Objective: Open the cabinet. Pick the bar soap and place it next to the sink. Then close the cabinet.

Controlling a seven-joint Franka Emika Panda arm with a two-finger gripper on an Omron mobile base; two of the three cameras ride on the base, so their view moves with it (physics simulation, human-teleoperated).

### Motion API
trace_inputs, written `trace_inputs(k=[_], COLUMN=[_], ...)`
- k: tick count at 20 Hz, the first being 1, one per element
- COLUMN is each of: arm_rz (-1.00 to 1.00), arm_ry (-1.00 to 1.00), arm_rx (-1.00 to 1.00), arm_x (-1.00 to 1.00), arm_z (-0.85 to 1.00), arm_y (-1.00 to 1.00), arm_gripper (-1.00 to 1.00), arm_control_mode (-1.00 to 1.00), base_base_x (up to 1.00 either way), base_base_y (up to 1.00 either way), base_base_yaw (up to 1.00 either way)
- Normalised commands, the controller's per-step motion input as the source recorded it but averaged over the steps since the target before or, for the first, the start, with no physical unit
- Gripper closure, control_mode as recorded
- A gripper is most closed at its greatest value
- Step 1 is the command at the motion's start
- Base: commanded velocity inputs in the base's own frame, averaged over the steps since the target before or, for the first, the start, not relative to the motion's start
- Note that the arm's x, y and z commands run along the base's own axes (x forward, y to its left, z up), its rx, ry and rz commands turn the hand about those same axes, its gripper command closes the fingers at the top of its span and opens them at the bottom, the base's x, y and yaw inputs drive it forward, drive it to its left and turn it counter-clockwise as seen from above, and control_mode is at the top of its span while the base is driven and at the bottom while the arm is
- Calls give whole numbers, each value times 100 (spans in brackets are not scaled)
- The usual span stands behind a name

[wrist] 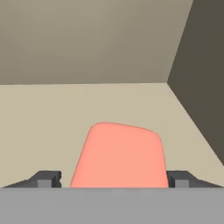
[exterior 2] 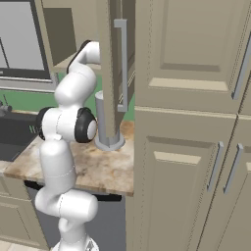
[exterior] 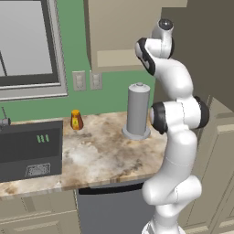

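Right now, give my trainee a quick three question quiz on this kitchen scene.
1. True or false: the cabinet door is open.
2. In the hand view, the bar soap lies: A) on the counter, B) on the cabinet shelf between the jaws, C) in the sink.
3. Fill in: the grey cylinder stands on the ____.

Key:
1. True.
2. B; the jaws stand apart on either side of it, not yet closed.
3. Counter.
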Motion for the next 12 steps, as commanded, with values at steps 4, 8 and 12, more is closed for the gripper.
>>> trace_inputs(k=[4,8,12], arm_rz=[0,0,-1], arm_ry=[5,3,6], arm_rx=[2,4,7], arm_x=[1,-1,-19], arm_z=[-13,-16,-22], arm_y=[-3,-6,-1], arm_gripper=[100,100,100], arm_control_mode=[-100,-100,-100], base_base_x=[0,0,0], base_base_y=[0,0,0], base_base_yaw=[0,0,0])
